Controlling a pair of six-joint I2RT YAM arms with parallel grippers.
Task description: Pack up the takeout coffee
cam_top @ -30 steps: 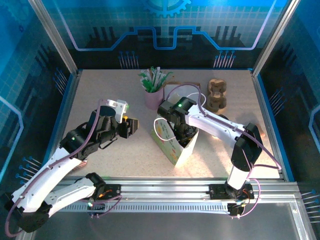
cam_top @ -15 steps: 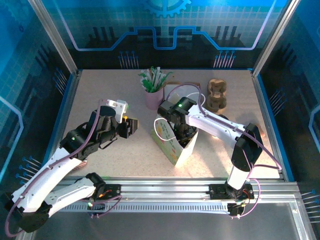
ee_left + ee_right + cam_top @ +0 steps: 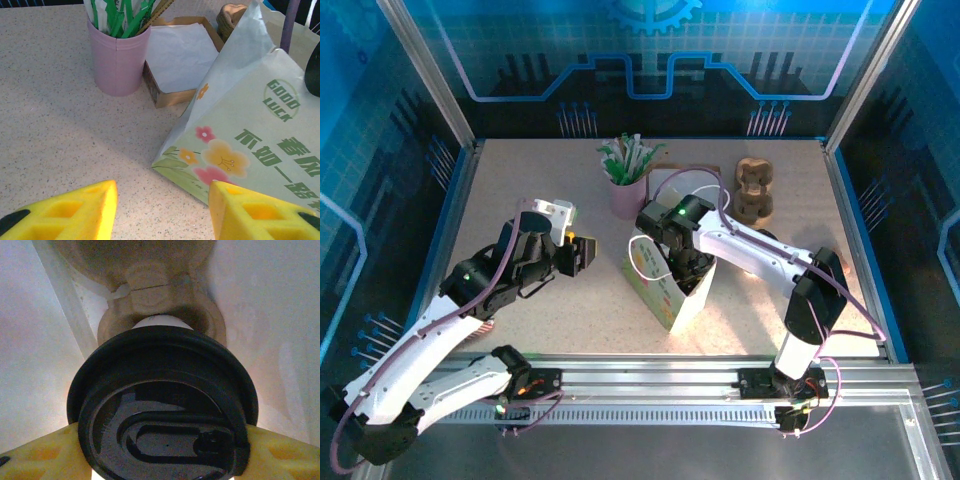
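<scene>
Coffee first: the takeout coffee (image 3: 165, 390) is down inside the paper bag (image 3: 665, 290), pinched in your right gripper (image 3: 160, 457), w/ its black lid (image 3: 100, 390) facing the wrist cam and a sliver of white cup (image 3: 157, 321) showing just past the rim. It hangs right over a brown moulded carrier (image 3: 150, 295) at the bag's bottom, prob so it can seat upright in a socket; can't tell if the base touches yet. Yellow fingers (image 3: 35, 455) press in from both sides at the lid's edge, set about as wide as the cup, nothing else in them. Your left gripper (image 3: 162, 210) hovers just beside the bag's printed face, jaws spread wide, holding nothing & touching nothing, likely on standby to steady the bag
</scene>
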